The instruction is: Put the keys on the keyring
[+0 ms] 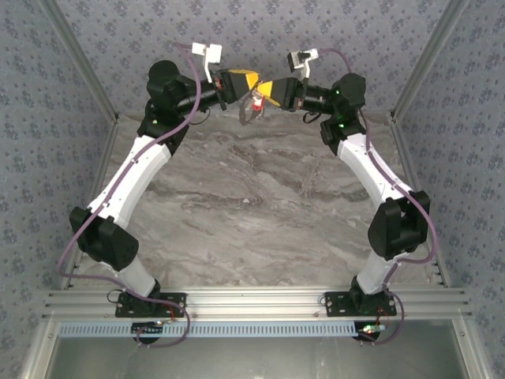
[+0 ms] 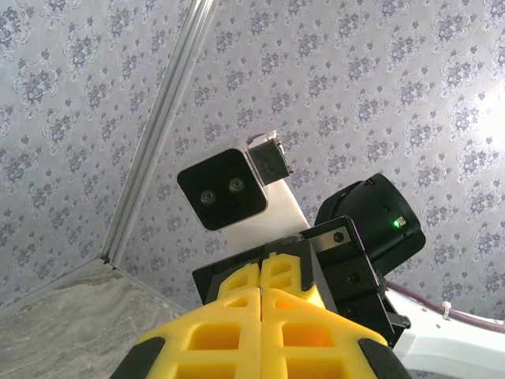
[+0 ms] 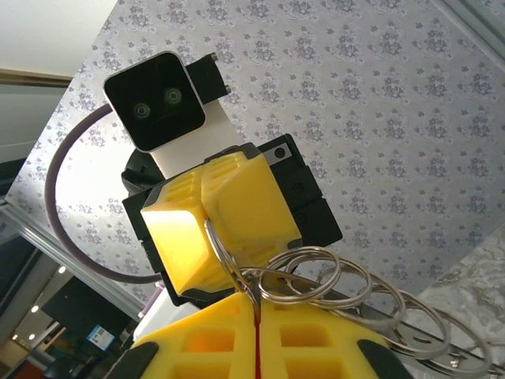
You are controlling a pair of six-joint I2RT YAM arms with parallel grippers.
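Holds the keyring [image 3: 359, 298] in the left tool [image 3: 209, 227], shut on one end, with the loops trailing off to the right in the right wrist view. Pinches the red key [image 1: 256, 101] in the right tool [image 3: 256, 306], closed on it, tip just under that clamped end. Likely needs only a short push straight toward the left tool.

1. The left claw [image 1: 246, 81] and right claw [image 1: 270, 89] are showing bright yellow fingers on black bodies.
2. The keyring [image 3: 316, 276] is gleaming silver-grey.
3. The keys [image 1: 257, 101] are showing bright red.
4. The counter [image 1: 252, 205] is displaying grey-and-white marble veining.
5. The walls [image 1: 316, 24] are wearing a blue-grey floral print.
6. The arms [image 1: 138, 174] are showing white links with black joints.
7. The cables [image 3: 50, 197] are showing purple.
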